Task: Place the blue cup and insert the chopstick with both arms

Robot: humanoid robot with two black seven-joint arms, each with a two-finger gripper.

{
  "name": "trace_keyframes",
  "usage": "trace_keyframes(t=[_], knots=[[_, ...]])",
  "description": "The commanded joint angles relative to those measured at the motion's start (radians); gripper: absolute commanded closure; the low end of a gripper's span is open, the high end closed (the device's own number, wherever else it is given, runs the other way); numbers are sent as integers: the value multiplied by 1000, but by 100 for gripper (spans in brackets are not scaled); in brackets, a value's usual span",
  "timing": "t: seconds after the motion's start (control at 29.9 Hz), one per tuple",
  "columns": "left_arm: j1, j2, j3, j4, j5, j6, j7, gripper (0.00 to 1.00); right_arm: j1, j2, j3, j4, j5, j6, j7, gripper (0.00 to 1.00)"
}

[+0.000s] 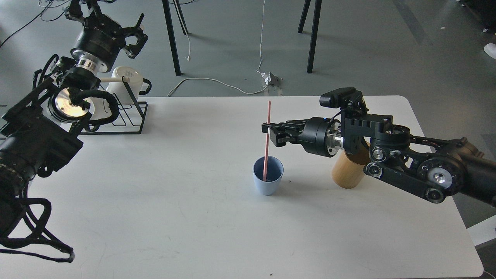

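Observation:
The pale blue cup [267, 180] stands upright on the white table [174, 217], a little right of centre. My right gripper [268, 133] is shut on the pink chopstick [267, 145] and holds it nearly upright above the cup. The stick's lower end is down inside the cup. My left gripper [130, 33] is open and empty, raised at the far left above the black wire rack.
A tan bamboo cylinder [346, 172] stands right of the cup, partly hidden by my right arm. The black wire rack [128, 116] with white mugs [126, 79] sits at the table's back left corner. Chair legs and cables are on the floor behind.

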Motion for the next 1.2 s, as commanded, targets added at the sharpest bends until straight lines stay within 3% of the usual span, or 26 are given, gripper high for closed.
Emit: trace_keyframes(t=[0.0,0.53,0.7,0.77,0.8,0.94,1.17], knots=[[2,0,1,0,0,0,0,1,-10,1,-6,0,-2,0,-5,97],[3,-2,3,0,0,0,0,1,-36,-13,18,4,7,-2,-6,61],[0,0,3,0,0,0,0,1,-32,-16,173,1,12,-5,5,34],[-1,-2,4,0,0,0,1,1,-36,-20,286,-5,12,-8,9,16],[-1,-2,4,0,0,0,1,1,-38,-22,345,-9,15,-8,11,2],[-3,-6,6,0,1,0,3,1,-41,-20,486,-51,125,-9,12,1],[-1,-15,6,0,0,0,5,1,-44,-52,610,-135,542,1,29,0]])
